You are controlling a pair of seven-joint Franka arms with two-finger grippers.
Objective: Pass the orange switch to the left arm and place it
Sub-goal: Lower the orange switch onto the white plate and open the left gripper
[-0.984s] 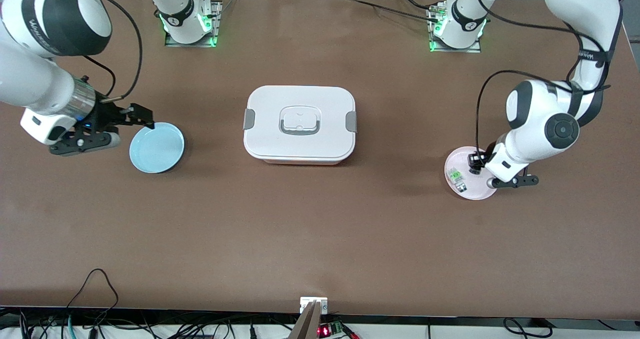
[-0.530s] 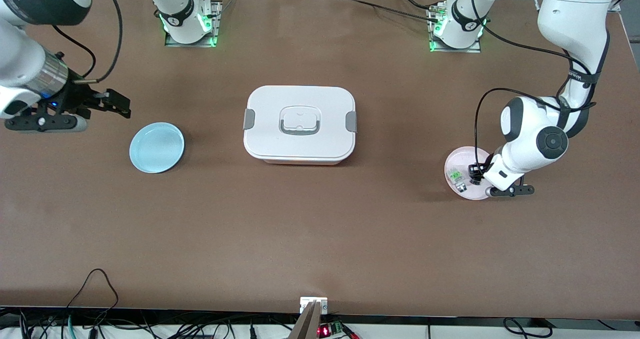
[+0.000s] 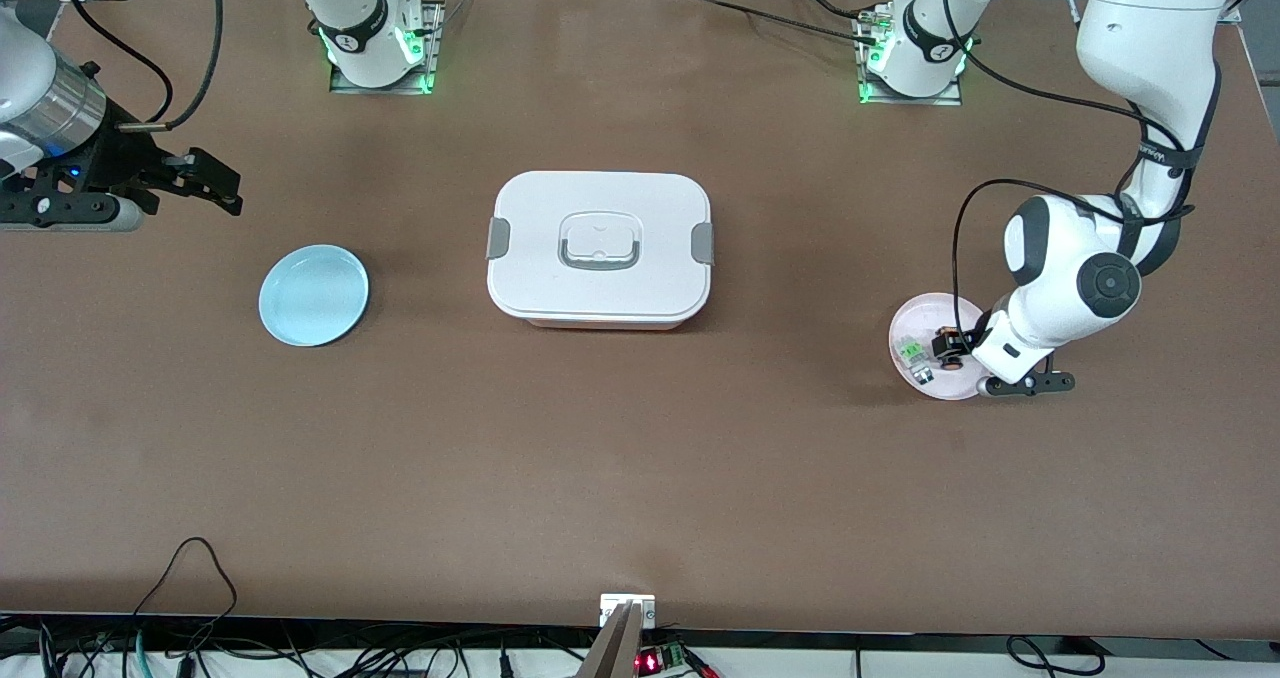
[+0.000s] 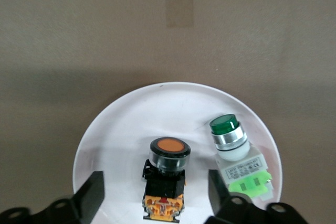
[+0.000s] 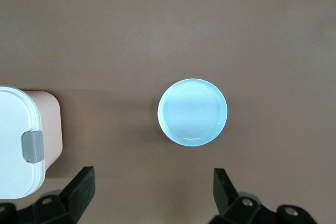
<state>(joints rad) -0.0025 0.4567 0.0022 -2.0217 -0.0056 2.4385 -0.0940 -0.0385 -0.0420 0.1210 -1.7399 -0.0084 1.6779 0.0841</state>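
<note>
The orange switch (image 4: 167, 174) lies on its side on a pale pink plate (image 4: 121, 124), black body with an orange cap and an orange block at its end. My left gripper (image 4: 156, 200) is low over that plate (image 3: 925, 313), open, one finger on each side of the orange switch (image 3: 948, 348) with a gap on both sides. The white box (image 3: 600, 248) stands mid-table between the plates. My right gripper (image 3: 205, 183) hangs open and empty over bare table at the right arm's end, off the blue plate (image 3: 313, 294). In the right wrist view the right gripper (image 5: 153, 187) has nothing between its fingers.
A green-topped switch (image 4: 233, 150) lies on the pink plate beside the orange one, close to one left finger (image 4: 220, 195). The blue plate (image 5: 192, 112) holds nothing. The box (image 5: 21, 145) has grey side clips. Cables hang along the table's front edge.
The left gripper has opened and shifted over the pink plate so that it straddles the orange switch. The right arm has drawn away from the blue plate toward its end of the table.
</note>
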